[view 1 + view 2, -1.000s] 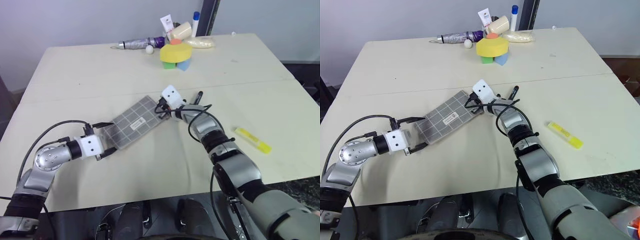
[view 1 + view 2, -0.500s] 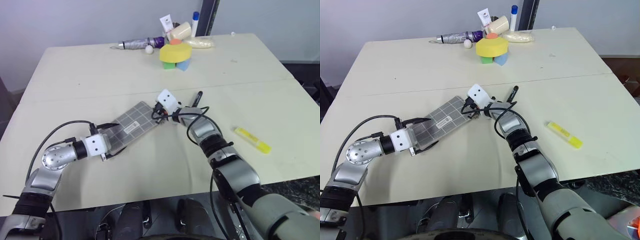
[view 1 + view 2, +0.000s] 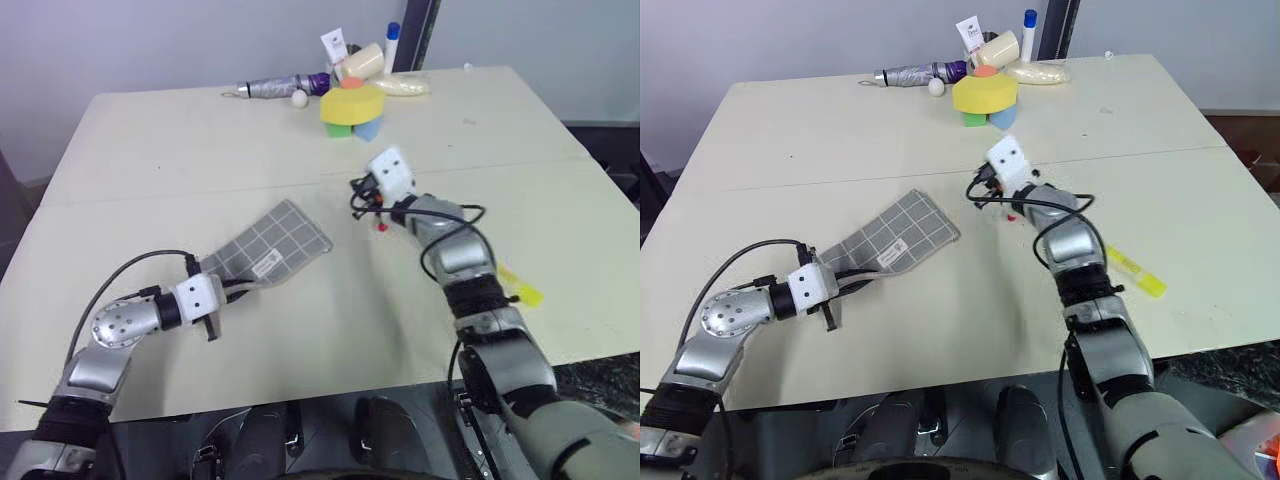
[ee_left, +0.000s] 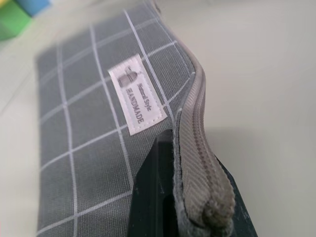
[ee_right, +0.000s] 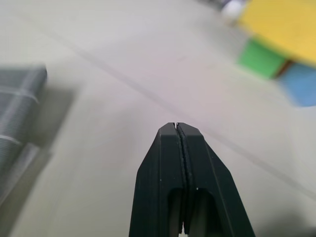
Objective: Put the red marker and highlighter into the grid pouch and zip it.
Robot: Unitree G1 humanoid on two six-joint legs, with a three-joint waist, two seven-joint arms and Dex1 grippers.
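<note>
The grid pouch (image 3: 898,235) lies flat on the table at centre left, its white label (image 4: 136,100) facing up. My left gripper (image 3: 847,278) is shut on the pouch's near corner, with the zipper edge (image 4: 195,148) pinched between its fingers. My right gripper (image 3: 976,188) hovers to the right of the pouch's far end, shut with nothing in it (image 5: 176,126). Only a small red tip of the red marker (image 3: 1011,215) peeks out beneath the right hand. The yellow highlighter (image 3: 1137,273) lies on the table at the right, just beyond my right forearm.
At the table's far edge stand a yellow round block (image 3: 984,94) on green and blue blocks, a folded umbrella (image 3: 915,73), a small white ball (image 3: 935,87), a tube and a white-and-blue bottle (image 3: 1028,33). A seam (image 3: 790,183) runs across the table.
My right gripper left the pouch's far end and rose to the right, now covering most of the marker. My left gripper closed on the pouch's near corner, and the pouch slid slightly.
</note>
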